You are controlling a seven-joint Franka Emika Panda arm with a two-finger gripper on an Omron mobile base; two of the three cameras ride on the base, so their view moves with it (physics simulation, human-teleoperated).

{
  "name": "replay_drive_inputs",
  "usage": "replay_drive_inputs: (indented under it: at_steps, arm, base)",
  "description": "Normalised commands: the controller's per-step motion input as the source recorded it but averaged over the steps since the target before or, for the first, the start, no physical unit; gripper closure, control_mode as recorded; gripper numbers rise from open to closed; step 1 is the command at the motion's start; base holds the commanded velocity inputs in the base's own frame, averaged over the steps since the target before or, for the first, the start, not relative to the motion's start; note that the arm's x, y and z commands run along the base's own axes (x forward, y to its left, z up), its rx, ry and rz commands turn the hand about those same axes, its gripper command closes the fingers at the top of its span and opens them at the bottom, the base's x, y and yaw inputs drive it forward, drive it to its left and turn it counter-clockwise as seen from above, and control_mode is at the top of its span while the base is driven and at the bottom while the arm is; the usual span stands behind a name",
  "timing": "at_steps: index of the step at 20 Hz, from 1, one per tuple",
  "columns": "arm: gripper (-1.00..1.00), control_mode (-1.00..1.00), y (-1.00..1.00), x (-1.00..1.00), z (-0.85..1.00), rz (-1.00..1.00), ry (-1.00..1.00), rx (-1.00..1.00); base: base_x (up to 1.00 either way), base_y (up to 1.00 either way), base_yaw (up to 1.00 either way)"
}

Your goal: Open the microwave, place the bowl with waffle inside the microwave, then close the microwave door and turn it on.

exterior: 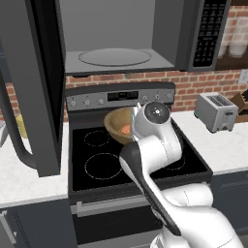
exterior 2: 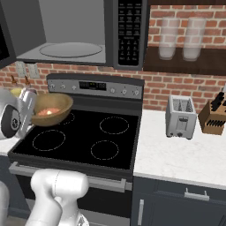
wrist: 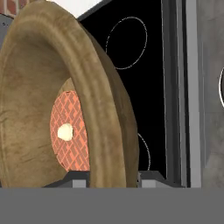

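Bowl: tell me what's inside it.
The bowl holds one orange waffle with a pale dab at its centre. The bowl's near rim covers the waffle's right edge.

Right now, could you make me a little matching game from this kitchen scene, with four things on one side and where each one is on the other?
Things:
1. waffle
2. bowl
3. toaster
4. turntable

Places:
A. inside the open microwave
B. on the white counter
C. in the bowl
D. held by the gripper above the stove

Pairs: 1-C, 2-D, 3-B, 4-A
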Motion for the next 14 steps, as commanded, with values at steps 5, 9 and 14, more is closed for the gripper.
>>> replay_drive_inputs:
  at_steps: [5, 9, 14]
  arm:
    - [1.00, -1.00, -0.28, -0.63, 0.53, 0.06, 0.03, 0.00]
    - [1.00, -1.00, -0.14, -0.53, 0.53, 0.16, 0.00, 0.00]
    - [1.00, -1.00, -0.06, -0.66, 0.69, 0.15, 0.00, 0.00]
  base:
    - [0.00, 0.00, 0.00]
    - [0.00, 0.00, 0.00]
    - [0.00, 0.00, 0.00]
